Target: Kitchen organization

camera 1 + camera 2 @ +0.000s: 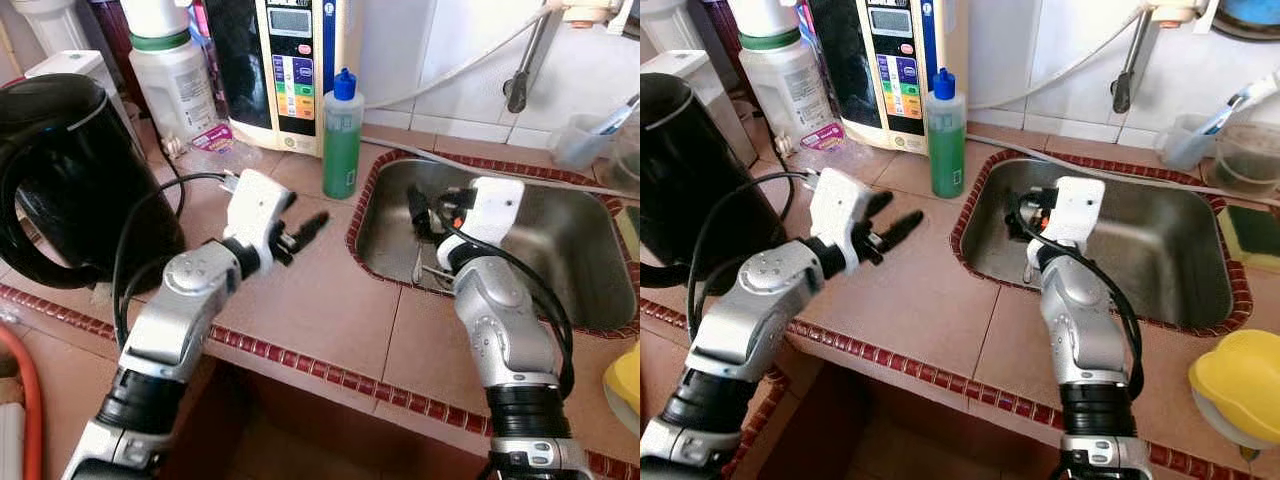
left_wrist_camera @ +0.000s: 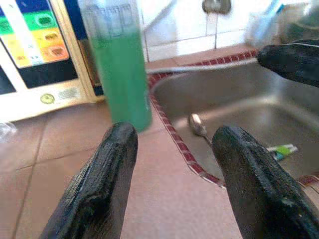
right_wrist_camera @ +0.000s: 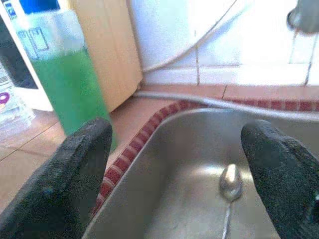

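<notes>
both silver arms rise from the bottom of the frame. left gripper (image 1: 303, 232) hovers over the tiled counter (image 1: 330, 300) at centre left, its black fingers spread with nothing between them, pointing toward the green bottle (image 1: 342, 135) at upper centre. right gripper (image 1: 428, 210) hovers above the steel sink (image 1: 570, 250) at centre right, fingers wide apart and empty, above a spoon (image 3: 230, 183) lying on the sink floor. black kettle (image 1: 70, 180) stands at far left, well apart from both.
</notes>
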